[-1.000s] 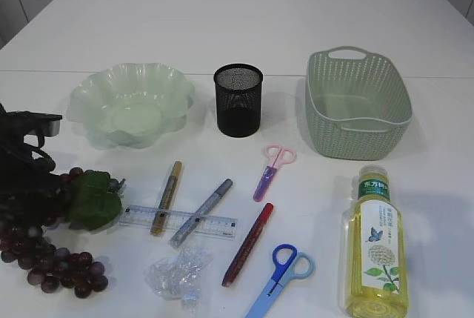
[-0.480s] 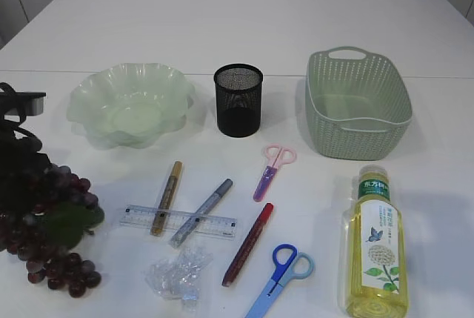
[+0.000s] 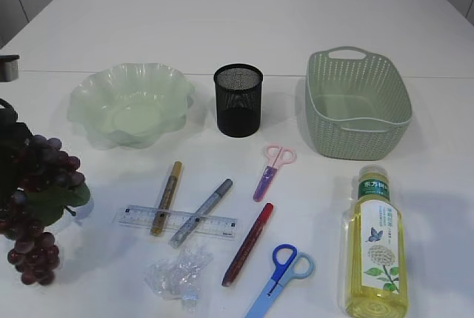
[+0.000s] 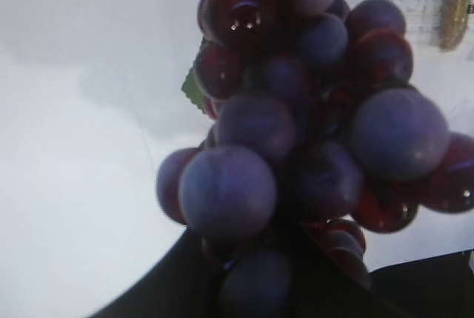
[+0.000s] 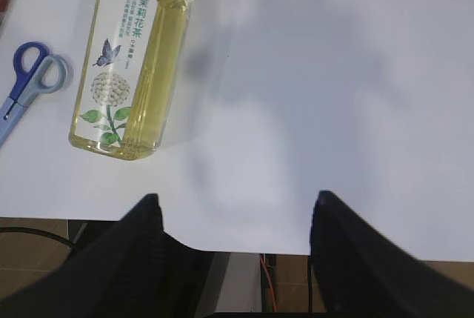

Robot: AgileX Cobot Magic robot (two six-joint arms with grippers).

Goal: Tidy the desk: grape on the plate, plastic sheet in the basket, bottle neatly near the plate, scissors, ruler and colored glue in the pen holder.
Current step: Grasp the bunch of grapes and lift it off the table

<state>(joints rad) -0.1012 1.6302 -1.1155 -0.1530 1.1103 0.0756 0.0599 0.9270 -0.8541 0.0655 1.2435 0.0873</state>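
A purple grape bunch (image 3: 37, 203) with a green leaf hangs above the table at the far left, and it fills the left wrist view (image 4: 311, 140). My left gripper (image 4: 274, 273) is shut on its stem; in the exterior view only the arm shows at the left edge. The pale green plate (image 3: 132, 103) stands behind. A black mesh pen holder (image 3: 238, 100) and a green basket (image 3: 358, 103) stand at the back. Pink scissors (image 3: 271, 170), blue scissors (image 3: 281, 273), a ruler (image 3: 175, 220), gold, silver and red glue pens, a crumpled plastic sheet (image 3: 178, 273) and a tea bottle (image 3: 374, 242) lie in front. My right gripper (image 5: 233, 207) is open and empty over the front table edge.
The right wrist view shows the bottle (image 5: 133, 58) lying flat and the blue scissors (image 5: 29, 84) at the left. The table's front edge (image 5: 244, 247) runs just under the right jaws, with floor and cables below.
My left gripper has lifted the grape bunch off the table; it now hangs higher and further left. Everything else stays put.
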